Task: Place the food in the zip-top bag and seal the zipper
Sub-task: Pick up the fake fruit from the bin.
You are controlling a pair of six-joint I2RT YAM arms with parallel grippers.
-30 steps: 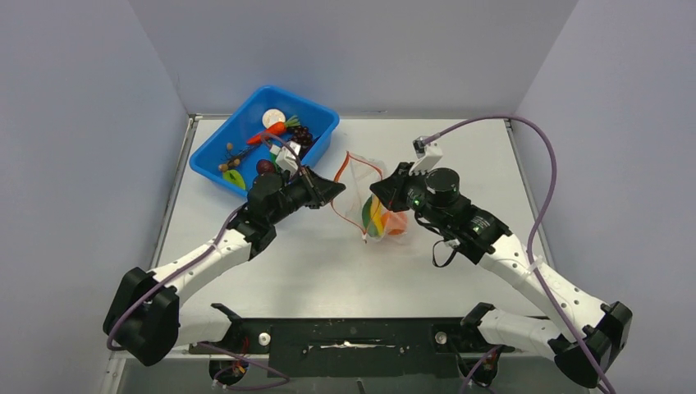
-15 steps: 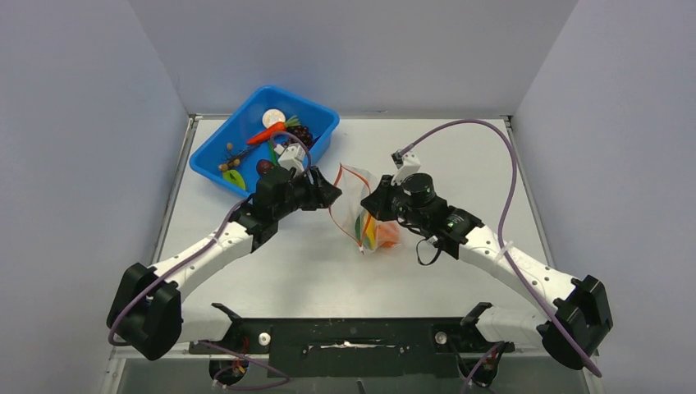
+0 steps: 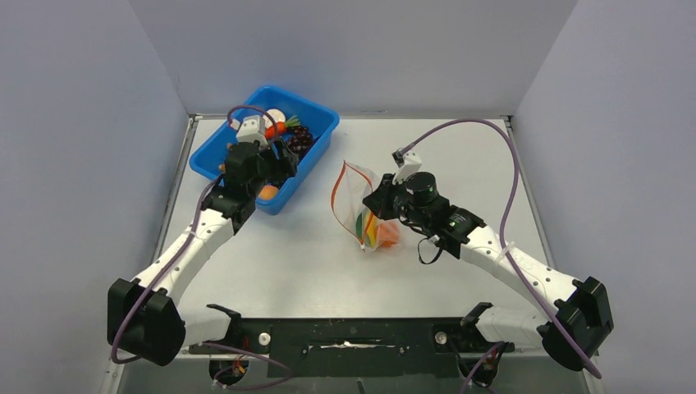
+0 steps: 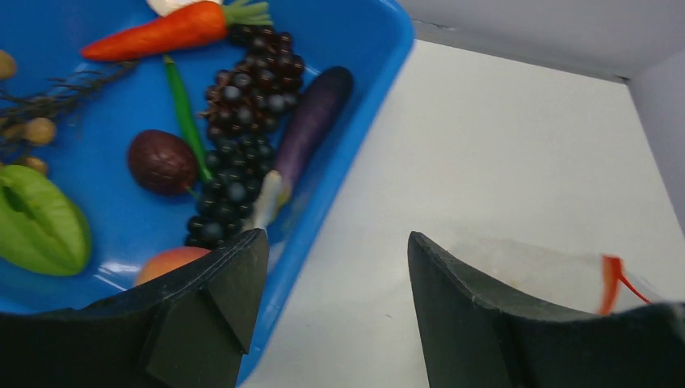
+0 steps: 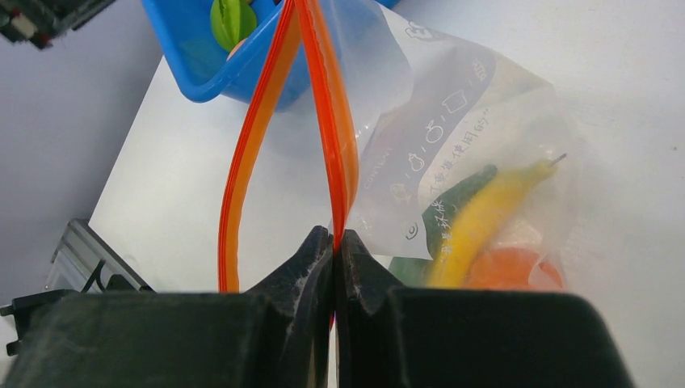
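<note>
Zip-top bag [image 3: 353, 205] at table [image 3: 460, 156] centre, banana [image 5: 485, 214] + orange ball [image 5: 505, 271] already in, mouth unsealed w/ right claw [image 5: 334, 242] pinched on zipper [image 5: 331, 137]; carrot [image 4: 161, 32], grapes [image 4: 242, 121] remain in blue bin [image 4: 380, 65] at 11 o'clock under left claw [image 4: 335, 242], fingers apart.

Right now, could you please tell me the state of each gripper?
Left gripper: open, empty, over the blue bin.
Right gripper: shut on the zipper of the zip-top bag.

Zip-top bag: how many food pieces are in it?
3 visible: yellow banana in the middle, orange ball at its lower end, green piece on its left. Others may hide behind the right gripper.
</note>
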